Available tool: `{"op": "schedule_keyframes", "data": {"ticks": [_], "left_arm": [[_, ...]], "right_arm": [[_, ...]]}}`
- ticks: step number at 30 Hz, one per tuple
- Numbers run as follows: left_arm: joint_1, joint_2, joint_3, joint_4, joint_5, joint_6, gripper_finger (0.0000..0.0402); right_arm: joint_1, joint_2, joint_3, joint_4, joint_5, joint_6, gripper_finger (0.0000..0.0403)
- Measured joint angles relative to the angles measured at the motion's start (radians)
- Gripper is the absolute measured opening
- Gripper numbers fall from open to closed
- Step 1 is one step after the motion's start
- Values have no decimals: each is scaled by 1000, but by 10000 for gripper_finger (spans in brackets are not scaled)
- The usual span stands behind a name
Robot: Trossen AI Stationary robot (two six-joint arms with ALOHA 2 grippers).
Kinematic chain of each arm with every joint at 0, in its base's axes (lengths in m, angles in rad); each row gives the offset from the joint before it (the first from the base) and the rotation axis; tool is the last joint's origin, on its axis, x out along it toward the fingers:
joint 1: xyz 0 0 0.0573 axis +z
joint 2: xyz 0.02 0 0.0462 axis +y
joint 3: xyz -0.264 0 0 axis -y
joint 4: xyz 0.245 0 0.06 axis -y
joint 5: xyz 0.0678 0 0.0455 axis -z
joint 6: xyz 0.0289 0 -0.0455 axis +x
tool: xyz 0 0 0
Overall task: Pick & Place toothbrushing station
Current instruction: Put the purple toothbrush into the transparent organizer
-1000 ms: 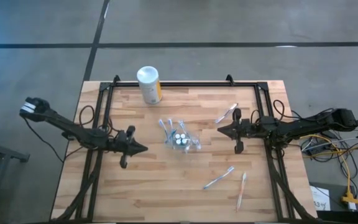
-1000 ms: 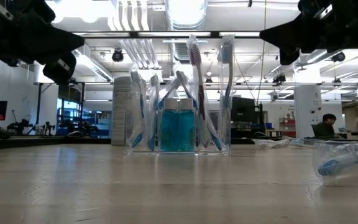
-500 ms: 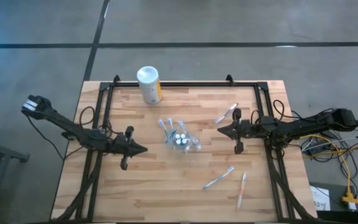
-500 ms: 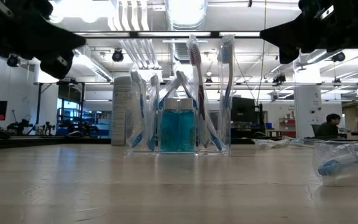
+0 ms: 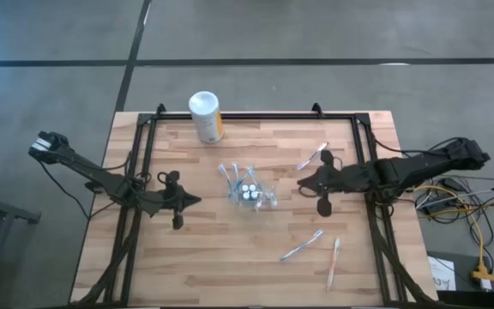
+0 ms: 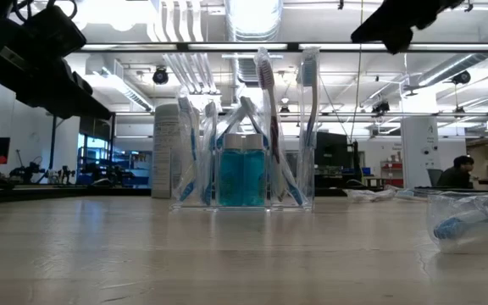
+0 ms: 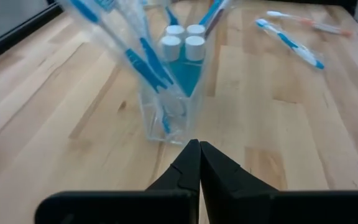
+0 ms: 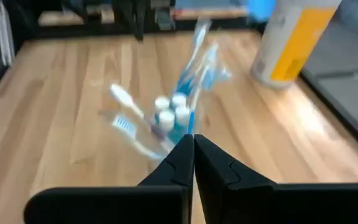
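Note:
A clear plastic cup (image 5: 249,193) stands upright on its base at the table's middle. It holds several white and light-blue toothbrushes (image 6: 265,102) and teal tubes with white caps (image 6: 242,174). The cup also shows in the left wrist view (image 7: 169,93) and the right wrist view (image 8: 176,118). My left gripper (image 5: 197,201) is shut and empty, left of the cup, pointing at it (image 7: 199,149). My right gripper (image 5: 301,183) is shut and empty, right of the cup, pointing at it (image 8: 193,140). Both hang above the table.
A white canister with a yellow label (image 5: 205,117) stands at the far edge, left of centre. Loose toothbrushes lie at the far right (image 5: 313,156) and the near right (image 5: 302,245) (image 5: 334,262). A dark frame (image 5: 256,116) runs along the table's far and side edges.
My right gripper has risen and shifted slightly toward the cup, staying shut. My left arm has changed its pose a little, its gripper staying left of the cup and shut. The cup and the loose toothbrushes have not moved.

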Motion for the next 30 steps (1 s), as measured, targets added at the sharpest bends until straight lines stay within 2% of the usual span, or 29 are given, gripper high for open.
{"op": "schedule_keyframes", "data": {"ticks": [4, 10, 12, 14, 17, 22, 27, 30], "left_arm": [[0, -1, 0, 15, 21, 28, 8], [0, -2, 0, 17, 41, 47, 9], [0, -3, 0, 19, 41, 63, 9], [0, -3, 0, 32, 40, 86, 9], [0, -3, 0, 69, 30, 120, 9], [0, -4, 1, 121, 28, 138, 9], [0, -4, 5, 129, 25, 164, 9], [0, -4, 5, 130, 25, 166, 9]], "right_arm": [[80, 80, 101, -161, 54, 133, 8], [197, 202, 190, -325, 60, 355, 8], [232, 235, 214, -414, 110, 422, 8], [247, 261, 244, -515, 181, 495, 8], [227, 284, 271, -650, 193, 513, 8], [112, 294, 268, -736, 162, 420, 8], [-96, 290, 260, -748, 26, 87, 8], [-240, 296, 260, -732, -4, -76, 8]]}}
